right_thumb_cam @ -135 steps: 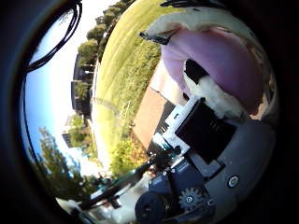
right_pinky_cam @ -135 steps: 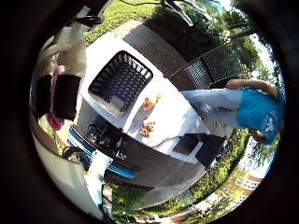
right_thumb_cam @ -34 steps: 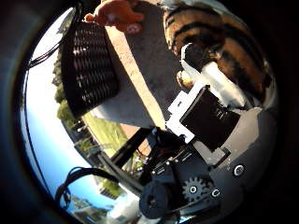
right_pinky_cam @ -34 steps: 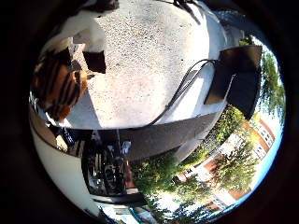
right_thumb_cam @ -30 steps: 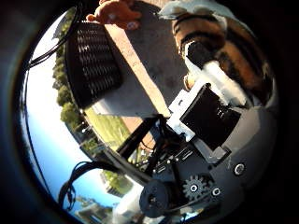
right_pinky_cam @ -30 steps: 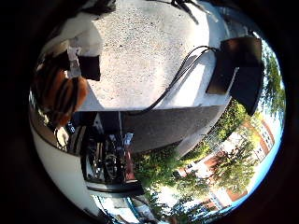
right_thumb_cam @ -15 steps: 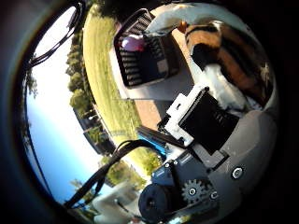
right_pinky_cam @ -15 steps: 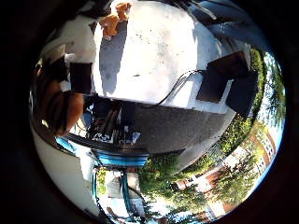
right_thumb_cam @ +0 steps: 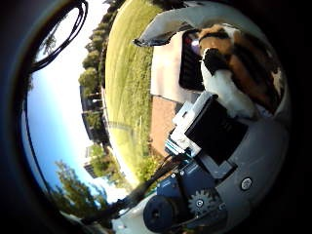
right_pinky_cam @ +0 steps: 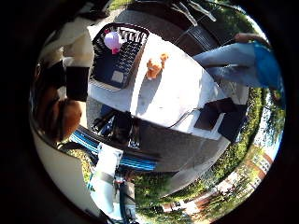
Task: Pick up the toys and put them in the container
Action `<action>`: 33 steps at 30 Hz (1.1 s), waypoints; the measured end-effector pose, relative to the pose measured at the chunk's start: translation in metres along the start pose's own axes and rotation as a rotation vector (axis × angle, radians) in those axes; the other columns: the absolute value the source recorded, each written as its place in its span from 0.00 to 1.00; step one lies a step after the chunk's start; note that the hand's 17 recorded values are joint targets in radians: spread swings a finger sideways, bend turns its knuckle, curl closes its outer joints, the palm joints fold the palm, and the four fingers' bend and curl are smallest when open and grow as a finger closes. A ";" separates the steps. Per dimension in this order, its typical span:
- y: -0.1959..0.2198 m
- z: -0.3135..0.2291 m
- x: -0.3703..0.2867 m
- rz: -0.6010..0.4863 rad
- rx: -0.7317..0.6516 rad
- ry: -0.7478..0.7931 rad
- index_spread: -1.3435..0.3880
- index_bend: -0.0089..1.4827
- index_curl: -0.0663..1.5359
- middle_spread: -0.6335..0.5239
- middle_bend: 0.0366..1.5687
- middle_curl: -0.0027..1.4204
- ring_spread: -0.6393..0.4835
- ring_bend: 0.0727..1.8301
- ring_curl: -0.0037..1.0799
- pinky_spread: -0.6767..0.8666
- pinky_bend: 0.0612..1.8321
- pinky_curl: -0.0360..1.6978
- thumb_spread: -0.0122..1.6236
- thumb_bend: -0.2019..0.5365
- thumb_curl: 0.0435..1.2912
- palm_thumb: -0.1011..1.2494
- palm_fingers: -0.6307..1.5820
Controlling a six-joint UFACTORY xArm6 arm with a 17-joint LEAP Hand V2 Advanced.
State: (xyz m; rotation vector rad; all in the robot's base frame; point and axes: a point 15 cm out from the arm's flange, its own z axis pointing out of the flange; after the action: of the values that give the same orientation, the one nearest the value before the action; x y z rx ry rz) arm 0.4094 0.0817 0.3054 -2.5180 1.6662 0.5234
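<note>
Orange and black stripes are showing on the tiger toy (right_thumb_cam: 243, 63), which is sitting right up against the palm of the hand (right_thumb_cam: 219, 146). The toy is filling a big part of the thumb side view, so it is very close. The white and black fingers (right_pinky_cam: 74, 70) are curling around it and holding it tight. A bit of the same striped toy is peeking out beside the fingers in the little finger side view.

The hand is hanging high above the white desk (right_pinky_cam: 187, 93). A dark basket (right_pinky_cam: 117, 56) with slotted sides is sitting on one end of the desk. A pink toy (right_pinky_cam: 112, 41) is lying inside the basket, near one of its walls. One small orange toy is lying on the bare desk just beside the basket, out in the open and well apart from the fingers.

Two flat dark boxes (right_pinky_cam: 219, 119) are sitting at the other end of the desk. A person in a blue top (right_pinky_cam: 261, 60) is bending beside the desk and is not touching the toys. Green grass (right_thumb_cam: 126, 87) is lying all around.
</note>
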 end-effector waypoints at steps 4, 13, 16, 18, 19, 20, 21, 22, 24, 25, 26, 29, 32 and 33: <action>-0.045 0.016 -0.021 0.003 -0.019 0.015 0.08 0.48 0.03 0.36 0.72 0.81 0.50 0.79 0.72 0.55 0.78 0.54 0.69 0.26 0.62 0.78 0.70; -0.164 0.082 -0.032 0.022 0.032 0.064 0.05 0.49 0.03 0.36 0.71 0.82 0.50 0.79 0.72 0.54 0.78 0.55 0.70 0.24 0.62 0.73 0.69; -0.180 0.113 -0.023 0.045 -0.002 0.060 0.04 0.49 0.03 0.36 0.71 0.82 0.50 0.79 0.72 0.54 0.77 0.56 0.72 0.25 0.60 0.72 0.68; -0.191 0.123 -0.020 0.054 0.020 0.064 0.04 0.49 0.03 0.36 0.70 0.82 0.50 0.80 0.72 0.54 0.77 0.56 0.74 0.25 0.57 0.72 0.67; -0.198 0.127 -0.017 0.058 0.037 0.068 0.06 0.51 0.04 0.36 0.68 0.81 0.51 0.79 0.71 0.55 0.76 0.56 0.74 0.25 0.56 0.71 0.67; -0.204 0.135 -0.012 0.066 0.045 0.070 0.08 0.53 0.04 0.36 0.67 0.80 0.52 0.77 0.70 0.55 0.74 0.55 0.75 0.24 0.54 0.71 0.68; -0.205 0.143 -0.006 0.074 0.039 0.069 0.10 0.55 0.05 0.37 0.66 0.80 0.53 0.76 0.69 0.56 0.72 0.55 0.75 0.24 0.53 0.70 0.68; -0.205 0.148 -0.001 0.085 0.032 0.066 0.11 0.55 0.05 0.37 0.65 0.79 0.54 0.74 0.67 0.57 0.72 0.54 0.75 0.25 0.53 0.70 0.69; -0.204 0.153 0.005 0.092 0.025 0.063 0.20 0.58 0.07 0.39 0.59 0.74 0.59 0.68 0.63 0.59 0.69 0.52 0.76 0.24 0.50 0.69 0.69; -0.203 0.157 0.007 0.088 0.017 0.062 0.27 0.57 0.07 0.41 0.49 0.71 0.62 0.66 0.62 0.61 0.69 0.52 0.76 0.23 0.49 0.68 0.62; -0.203 0.159 0.009 0.086 0.012 0.062 0.33 0.54 0.07 0.42 0.40 0.67 0.63 0.66 0.62 0.62 0.70 0.52 0.76 0.23 0.47 0.67 0.53; -0.197 0.163 0.013 0.063 -0.013 0.057 0.47 0.50 0.09 0.48 0.22 0.56 0.71 0.53 0.54 0.66 0.61 0.49 0.74 0.23 0.44 0.65 0.28; -0.182 0.166 0.011 0.038 -0.069 0.035 0.51 0.46 0.10 0.53 0.16 0.48 0.75 0.38 0.42 0.68 0.47 0.42 0.73 0.23 0.42 0.64 0.19; -0.177 0.164 0.011 0.030 -0.085 0.028 0.51 0.43 0.10 0.55 0.14 0.45 0.76 0.34 0.38 0.69 0.43 0.39 0.73 0.23 0.41 0.64 0.20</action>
State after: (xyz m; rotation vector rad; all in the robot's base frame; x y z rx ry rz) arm 0.5346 0.1852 0.1261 -2.5747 1.7294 0.5760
